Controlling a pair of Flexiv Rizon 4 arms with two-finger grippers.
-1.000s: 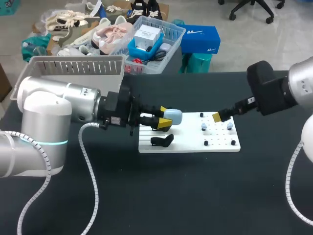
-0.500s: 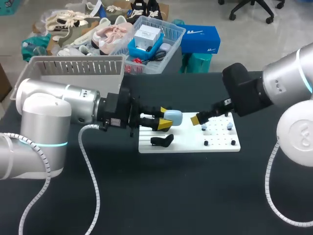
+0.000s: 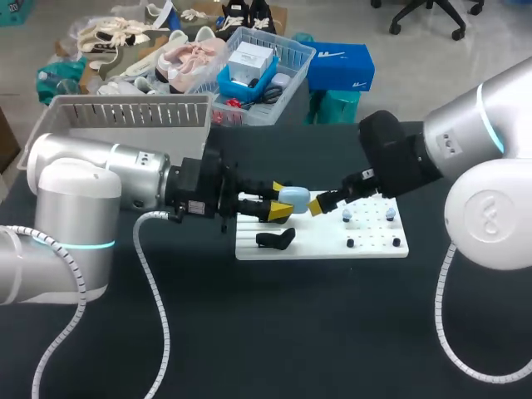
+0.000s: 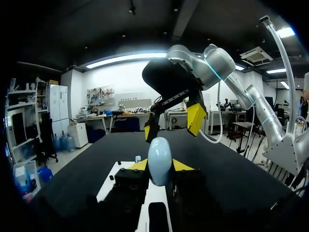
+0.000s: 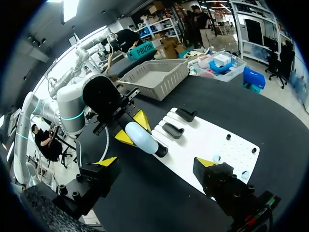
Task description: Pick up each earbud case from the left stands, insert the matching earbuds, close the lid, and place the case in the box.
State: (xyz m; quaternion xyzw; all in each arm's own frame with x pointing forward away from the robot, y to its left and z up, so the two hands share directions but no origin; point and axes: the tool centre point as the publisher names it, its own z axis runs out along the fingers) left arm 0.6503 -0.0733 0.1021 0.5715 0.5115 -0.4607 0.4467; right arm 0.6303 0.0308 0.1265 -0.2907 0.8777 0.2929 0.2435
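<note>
Our left gripper (image 3: 279,199) is clenched on the light blue earbud case (image 3: 295,198). In its own wrist view the two yellow tips (image 4: 139,165) press the case from either side. The case juts out ahead of them, held above the white board (image 3: 320,246). Our right gripper (image 3: 321,202) comes in from the opposite side and sits near the case's free end, not touching it. Its fingers (image 5: 107,162) are spread wide and grasp nothing, and the case lies ahead of the gap between them. Beneath the case a black stand (image 3: 275,239) rests on the board, and two pale earbuds (image 3: 347,215) sit toward the board's right end. The grey slatted box (image 3: 125,112) stands at the table's far left, behind our left arm.
</note>
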